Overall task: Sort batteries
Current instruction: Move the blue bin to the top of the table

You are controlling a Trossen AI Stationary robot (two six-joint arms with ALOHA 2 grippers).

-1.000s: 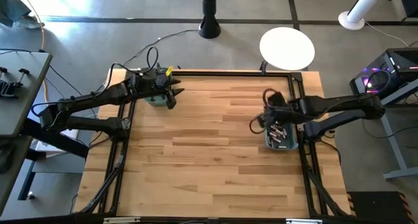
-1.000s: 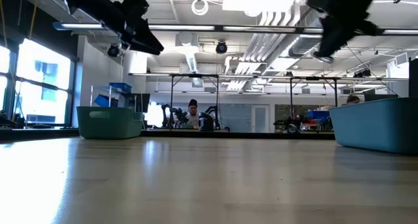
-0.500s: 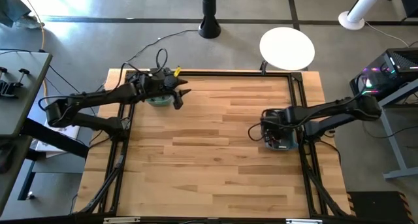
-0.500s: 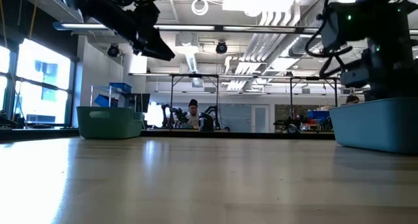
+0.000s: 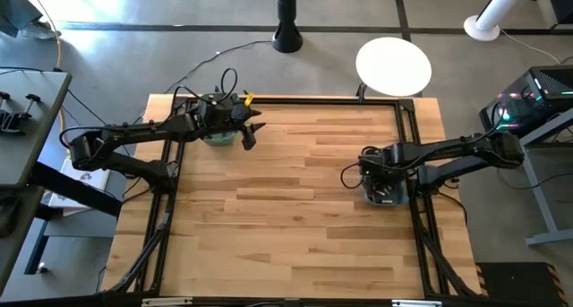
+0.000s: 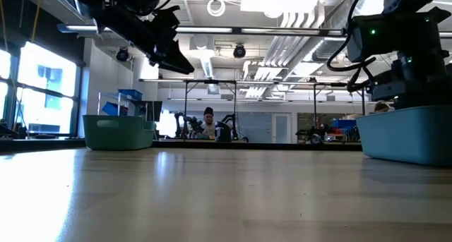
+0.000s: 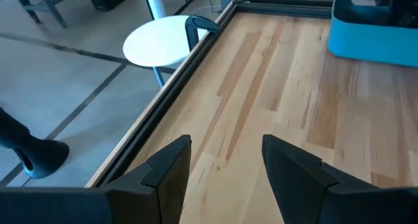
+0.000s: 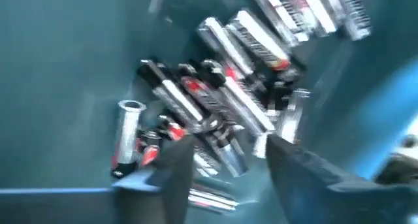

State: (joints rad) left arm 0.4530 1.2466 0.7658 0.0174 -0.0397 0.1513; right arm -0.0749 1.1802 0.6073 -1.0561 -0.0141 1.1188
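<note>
Right tool, fingers spread, empty, down in blue-grey bin; batteries heaped directly ahead, long axes mixed.

A robotics lab: exposed ceiling ducts, workbenches and a seated person.

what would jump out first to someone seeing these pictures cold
Probably the right gripper, open and dipped down into the blue bin at the table's right edge, just above a jumbled heap of batteries on the bin floor. Next, the left gripper, open and empty, hovering in the air beside the green bin at the far left corner.
</note>
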